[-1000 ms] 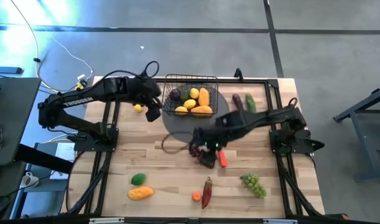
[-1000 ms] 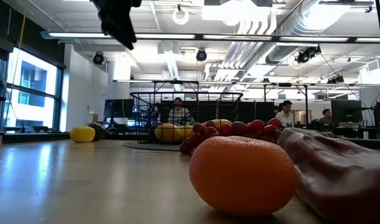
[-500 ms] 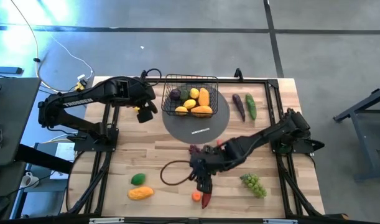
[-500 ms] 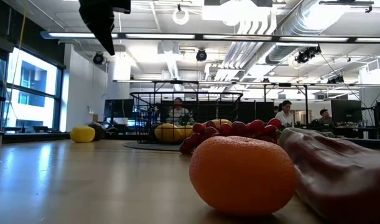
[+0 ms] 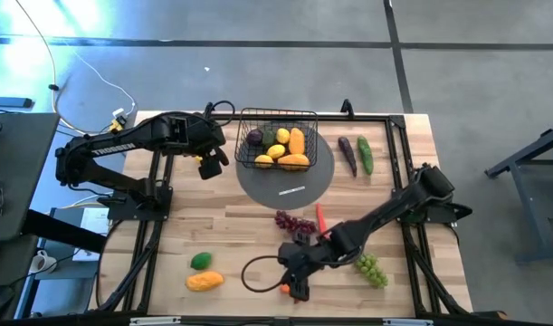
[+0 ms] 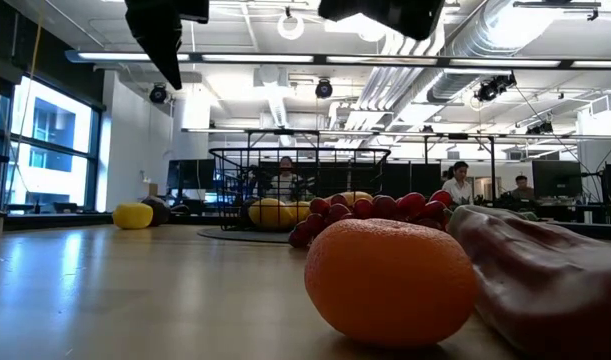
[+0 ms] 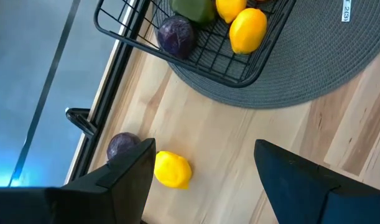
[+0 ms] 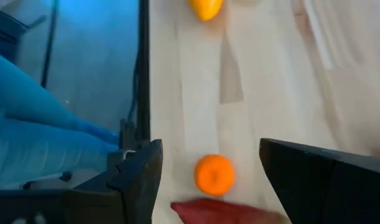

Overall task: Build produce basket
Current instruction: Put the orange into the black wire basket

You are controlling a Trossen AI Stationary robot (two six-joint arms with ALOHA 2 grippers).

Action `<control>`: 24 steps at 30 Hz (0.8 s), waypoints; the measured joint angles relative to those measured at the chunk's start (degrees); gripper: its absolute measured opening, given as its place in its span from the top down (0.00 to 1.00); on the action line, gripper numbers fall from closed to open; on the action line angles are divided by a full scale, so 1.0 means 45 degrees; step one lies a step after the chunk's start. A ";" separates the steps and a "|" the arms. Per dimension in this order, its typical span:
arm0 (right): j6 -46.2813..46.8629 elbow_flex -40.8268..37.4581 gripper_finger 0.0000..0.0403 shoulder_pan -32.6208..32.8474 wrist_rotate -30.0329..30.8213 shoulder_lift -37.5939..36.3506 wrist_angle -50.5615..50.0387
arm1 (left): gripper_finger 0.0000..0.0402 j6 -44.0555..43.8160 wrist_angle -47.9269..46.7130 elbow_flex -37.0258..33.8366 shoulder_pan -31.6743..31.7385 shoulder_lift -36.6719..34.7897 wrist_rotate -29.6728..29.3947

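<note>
On the far middle of the table (image 5: 213,226) we see the black wire basket (image 5: 278,138). It sits on the far edge of a round grey mat (image 5: 290,181). Inside it lie a purple plum (image 5: 255,138), some yellow lemons (image 5: 276,151), something green (image 5: 268,135) and an orange-yellow piece (image 5: 296,140).

Our left gripper (image 5: 210,163) hangs above the table just left of the basket. Its two fingers (image 7: 301,177) are spread wide apart and hold nothing. Between them, in the left wrist view, we see a yellow lemon (image 7: 171,170) lying on the wood, with another purple plum (image 7: 121,147) just beside it near the table's edge.

Our right gripper (image 5: 294,282) reaches down to the near side of the table. Its fingers (image 8: 320,180) are spread wide too, and nothing is in them. A small orange ball (image 8: 214,175) lies on the wood between them, touching a long dark red thing (image 8: 224,211).

Other food is spread about. Red grapes (image 5: 294,222) and an orange carrot (image 5: 320,217) lie just near the mat. Green grapes (image 5: 370,268) lie near the right side. A green cucumber (image 5: 365,154) and a long purple vegetable (image 5: 347,154) lie side by side, right of the basket. Near the left, a small green fruit (image 5: 201,261) lies close to a yellow-orange mango (image 5: 204,281). A dark cable loop (image 5: 258,273) hangs above the wood by the right gripper.
</note>
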 joint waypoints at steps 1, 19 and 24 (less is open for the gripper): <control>-0.0004 -0.0243 0.38 0.0050 0.0003 0.0000 0.0373 | 0.34 0.0003 0.0001 0.0000 0.0000 0.0000 0.0000; -0.0128 -0.2202 0.38 0.0302 0.0275 0.0249 0.2996 | 0.34 -0.0374 0.0014 0.0000 0.0000 0.0005 0.0005; -0.0405 -0.2197 0.38 0.0379 0.0139 0.0863 0.3447 | 0.34 -0.0374 0.0037 0.0000 0.0000 0.0010 0.0006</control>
